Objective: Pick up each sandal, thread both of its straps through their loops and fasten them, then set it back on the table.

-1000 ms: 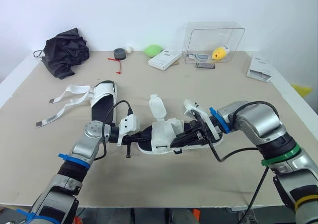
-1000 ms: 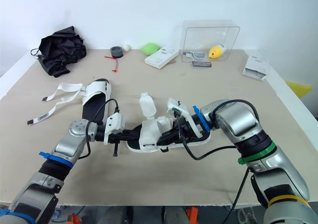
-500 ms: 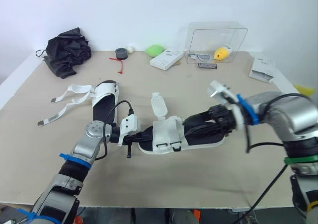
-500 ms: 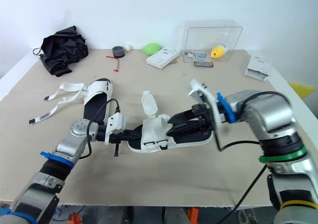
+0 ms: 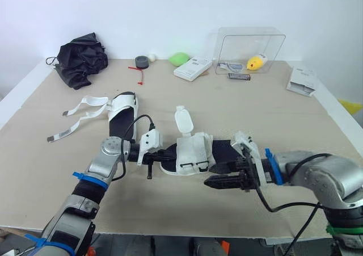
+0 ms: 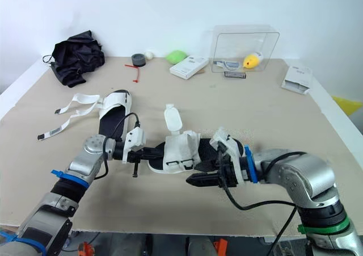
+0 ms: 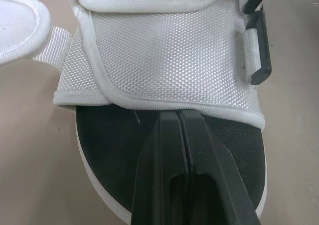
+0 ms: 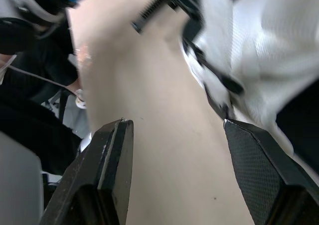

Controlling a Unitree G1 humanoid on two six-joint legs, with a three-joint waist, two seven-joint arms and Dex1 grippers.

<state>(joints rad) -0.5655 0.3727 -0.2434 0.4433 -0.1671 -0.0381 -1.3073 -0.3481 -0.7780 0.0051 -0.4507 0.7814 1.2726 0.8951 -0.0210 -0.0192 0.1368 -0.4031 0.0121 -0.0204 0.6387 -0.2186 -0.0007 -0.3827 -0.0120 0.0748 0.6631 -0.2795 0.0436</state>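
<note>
Between the two sets of jaws, on the tan table (image 5: 238, 108), lies the nearer sandal (image 5: 193, 152), black footbed up, its wide white strap (image 7: 164, 50) folded across the middle with black buckles (image 7: 256, 60) at one edge. One narrower strap (image 5: 182, 121) sticks out from the sandal's far side, beyond both jaws. The second sandal (image 5: 122, 111) lies well apart, beyond the left gripper (image 7: 178, 117), with its long straps (image 5: 79, 105) undone and spread flat on the table. The right gripper (image 8: 174, 122) sits low at the nearer sandal's front edge, just beside it, jaws spread wide with nothing between them. The left gripper's jaws are pressed together, gripping nothing, their tip resting on the black footbed just short of the wide strap's edge.
</note>
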